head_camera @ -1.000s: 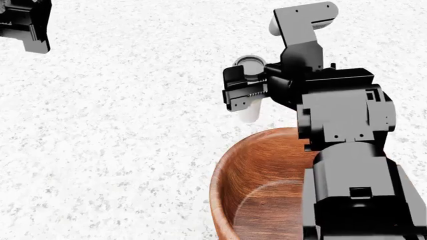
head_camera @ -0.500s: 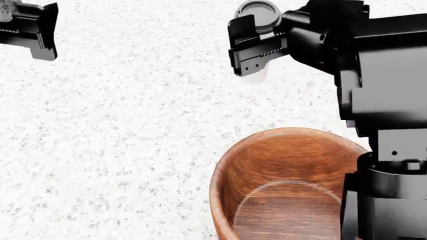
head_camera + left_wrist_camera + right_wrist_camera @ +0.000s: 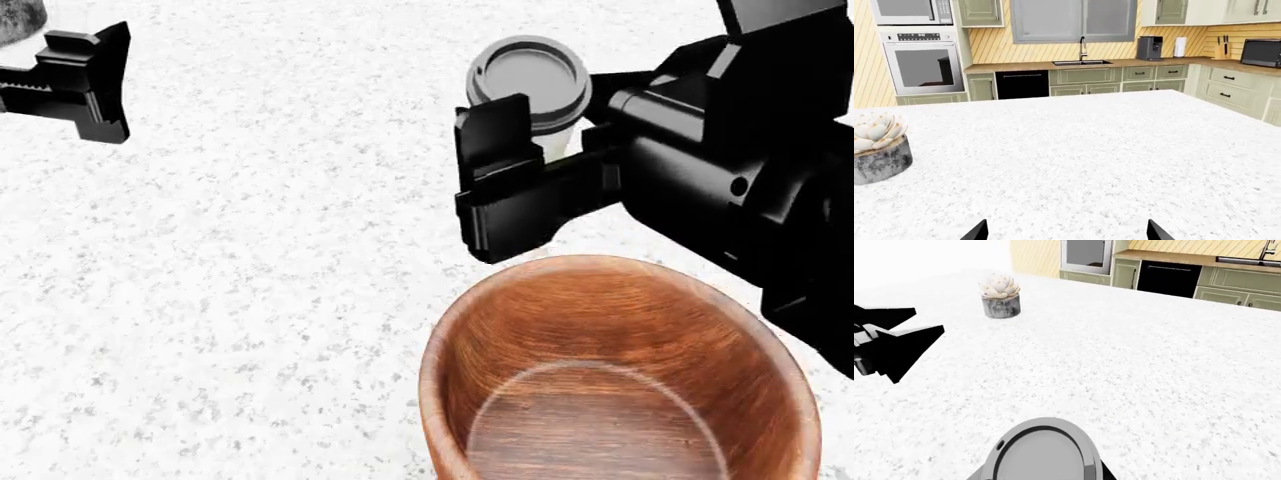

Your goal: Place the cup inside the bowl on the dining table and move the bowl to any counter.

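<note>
We see the right gripper (image 3: 534, 190) clamped on the small cream-white takeaway cup w/ round dark grey lid (image 3: 530, 80), upright, held above the white grey-speckled stone dining table (image 3: 240, 290), just beyond the far rim of the large reddish-brown wooden bowl (image 3: 587, 340). Bowl sits on the table, nothing in it. Left gripper (image 3: 74, 85) hovers well apart at far left, fingers apart, holding nothing. A succulent in a grey pot (image 3: 1001, 300) stands further off; brown wood counter w/ sink (image 3: 1081, 63) in the background.

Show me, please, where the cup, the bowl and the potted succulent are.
cup (image 3: 529, 72), head view, on its grey lid.
bowl (image 3: 587, 310), head view, inner wall.
potted succulent (image 3: 1001, 299), right wrist view, its pot and leaves.
</note>
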Controlling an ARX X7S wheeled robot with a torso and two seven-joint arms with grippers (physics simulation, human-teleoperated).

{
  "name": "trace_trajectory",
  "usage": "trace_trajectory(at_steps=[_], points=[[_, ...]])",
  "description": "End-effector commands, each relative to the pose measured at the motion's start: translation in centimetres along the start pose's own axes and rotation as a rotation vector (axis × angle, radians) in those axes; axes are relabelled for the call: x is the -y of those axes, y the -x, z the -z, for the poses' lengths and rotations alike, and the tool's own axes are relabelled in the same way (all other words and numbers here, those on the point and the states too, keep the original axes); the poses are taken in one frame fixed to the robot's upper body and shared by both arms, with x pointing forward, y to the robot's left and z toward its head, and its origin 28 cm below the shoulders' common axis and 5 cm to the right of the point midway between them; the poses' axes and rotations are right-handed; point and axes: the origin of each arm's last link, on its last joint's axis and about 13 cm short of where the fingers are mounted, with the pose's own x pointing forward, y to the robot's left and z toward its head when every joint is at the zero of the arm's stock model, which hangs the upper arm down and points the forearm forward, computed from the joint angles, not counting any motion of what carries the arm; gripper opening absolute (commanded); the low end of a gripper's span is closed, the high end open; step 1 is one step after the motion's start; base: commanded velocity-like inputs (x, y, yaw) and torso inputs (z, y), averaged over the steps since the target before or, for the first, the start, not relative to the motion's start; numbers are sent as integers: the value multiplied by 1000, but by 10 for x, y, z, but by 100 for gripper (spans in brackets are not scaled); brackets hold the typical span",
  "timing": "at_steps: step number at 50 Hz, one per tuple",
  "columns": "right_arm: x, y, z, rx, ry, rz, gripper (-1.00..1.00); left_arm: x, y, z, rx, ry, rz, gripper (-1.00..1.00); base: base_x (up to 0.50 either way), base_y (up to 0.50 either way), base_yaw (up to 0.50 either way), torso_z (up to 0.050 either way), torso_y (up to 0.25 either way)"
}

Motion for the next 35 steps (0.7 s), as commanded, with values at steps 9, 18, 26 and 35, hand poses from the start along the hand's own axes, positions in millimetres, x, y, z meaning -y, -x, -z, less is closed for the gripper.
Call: trace_trajectory(at_steps=[9, 18, 26, 35], points=[[-13, 55, 29, -128, -89, 22, -100, 4, 9, 11, 11, 15, 2, 100, 0, 0, 0, 0, 0], [-10, 60, 40, -194, -89, 54, -100, 5, 10, 11, 37, 40, 15, 100, 0, 0, 0, 0, 0], [-3, 46, 53, -225, -146, 50, -100, 4, 11, 12, 41, 35, 11, 100, 0, 0, 0, 0, 1], [4, 34, 71, -273, -188, 63, -100, 6, 10, 14, 36, 30, 15, 100, 0, 0, 0, 0, 0]])
